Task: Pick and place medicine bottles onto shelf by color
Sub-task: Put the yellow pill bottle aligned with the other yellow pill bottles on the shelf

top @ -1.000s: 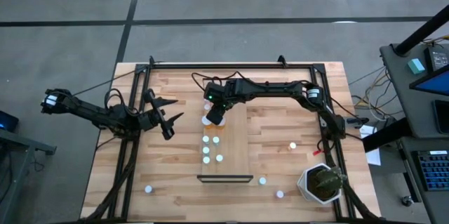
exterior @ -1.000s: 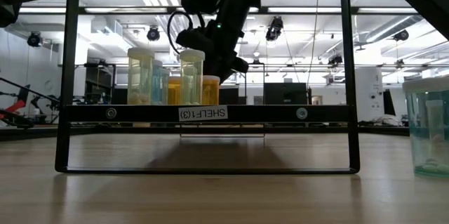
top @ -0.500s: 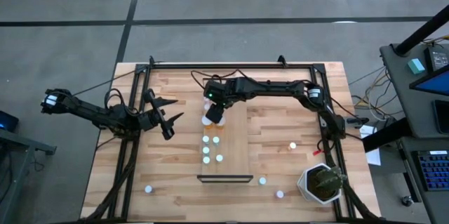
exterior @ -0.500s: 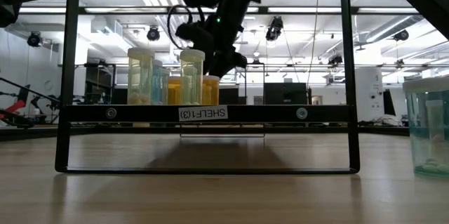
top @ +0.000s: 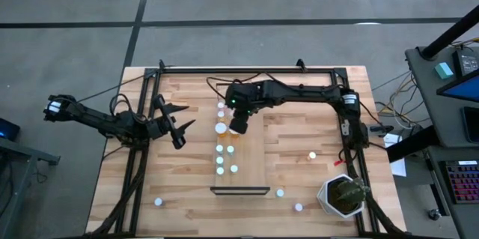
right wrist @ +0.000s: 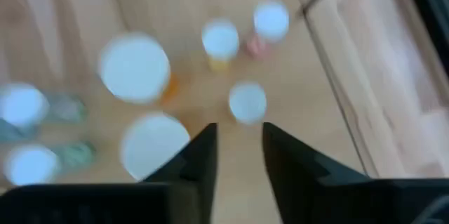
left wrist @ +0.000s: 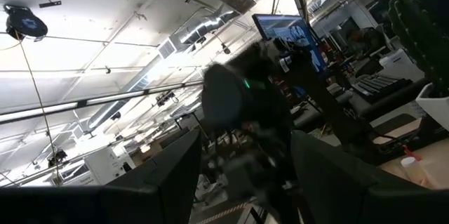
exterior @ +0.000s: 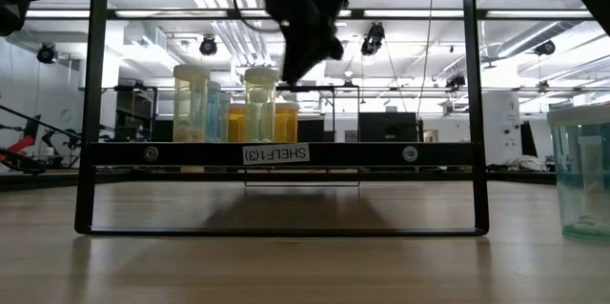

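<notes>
Light wood runs the length of the shelf [top: 251,160], a plank lying down the middle of the slatted desk [top: 179,171] with a thin dark rail across its near end. On it stands a cluster of medicine bottles [top: 222,149], white caps up; from desk height they read as tall pale yellowish ones with shorter orange ones tucked behind, all upright behind a dark bar labelled as a shelf. More bottles are off the shelf on the desk: one at the near left [top: 158,201], two just past the railed end on the right [top: 280,192], and one well out to the right [top: 312,155]. A potted green plant [top: 343,196] sits at the near right corner. The right gripper [top: 238,125] hangs over the far end of the cluster, clear above the caps, as the level view [exterior: 303,51] shows. Its wrist camera looks straight down on several white caps beyond its two dark fingers [right wrist: 200,171], which stand a little apart with nothing between them. The left gripper [top: 178,130] waits over the left side of the desk, well apart from the shelf, its fingers spread and empty.
</notes>
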### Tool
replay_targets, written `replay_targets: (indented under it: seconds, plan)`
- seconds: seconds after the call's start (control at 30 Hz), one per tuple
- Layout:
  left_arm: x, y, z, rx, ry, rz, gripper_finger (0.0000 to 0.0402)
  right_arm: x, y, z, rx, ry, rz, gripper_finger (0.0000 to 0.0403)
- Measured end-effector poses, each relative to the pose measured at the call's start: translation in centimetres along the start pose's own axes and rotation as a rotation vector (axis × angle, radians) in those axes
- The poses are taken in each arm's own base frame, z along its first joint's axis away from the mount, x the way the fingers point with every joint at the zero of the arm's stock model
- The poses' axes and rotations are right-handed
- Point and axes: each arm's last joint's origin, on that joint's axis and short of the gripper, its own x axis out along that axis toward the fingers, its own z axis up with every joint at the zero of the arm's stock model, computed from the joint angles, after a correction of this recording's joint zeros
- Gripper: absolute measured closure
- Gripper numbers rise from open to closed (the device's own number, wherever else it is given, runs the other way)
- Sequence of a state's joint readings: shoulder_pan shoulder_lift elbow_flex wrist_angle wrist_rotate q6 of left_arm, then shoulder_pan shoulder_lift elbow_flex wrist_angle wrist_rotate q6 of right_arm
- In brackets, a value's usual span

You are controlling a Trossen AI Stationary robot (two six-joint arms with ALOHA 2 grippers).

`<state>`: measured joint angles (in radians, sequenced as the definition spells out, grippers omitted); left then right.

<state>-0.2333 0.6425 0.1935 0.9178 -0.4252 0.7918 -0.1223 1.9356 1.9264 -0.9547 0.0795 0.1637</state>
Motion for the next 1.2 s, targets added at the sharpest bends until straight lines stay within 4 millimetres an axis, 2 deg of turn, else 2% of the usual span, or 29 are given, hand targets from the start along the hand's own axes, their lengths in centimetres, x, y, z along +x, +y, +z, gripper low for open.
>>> replay_targets:
  seconds: [0.13,0.2,0.3,0.43,0.57,0.9,1.2]
  plan:
    - [0.0,-0.1,0.0,0.001,0.002,-0.003,0.0197,0.4,-0.2,-1.7,-0.008,0.026,-0.005,0.0376]
    - [0.0,-0.1,0.0,0.001,0.002,-0.003,0.0197,0.2,-0.3,-2.0,-0.005,-0.043,-0.002,0.0388]
    - [0.1,-0.1,0.0,0.002,0.003,-0.005,0.0197,1.1,-0.6,-2.7,-0.004,-0.121,-0.006,0.039]
    - [0.2,-0.1,0.0,0.0,0.0,-0.001,0.0197,3.0,-1.9,-4.0,0.012,-0.149,-0.021,0.0392]
    - [0.2,-0.2,0.0,0.001,0.001,-0.002,0.0197,3.9,-2.6,-4.3,0.029,-0.209,-0.024,0.0394]
    - [0.3,-0.4,-0.2,0.012,0.01,-0.011,0.0197,5.2,-2.9,-4.9,0.036,-0.292,-0.02,0.0394]
    - [0.3,-0.4,-0.1,0.013,0.009,-0.01,0.0197,5.3,-3.5,-4.7,0.041,-0.315,-0.026,0.0394]
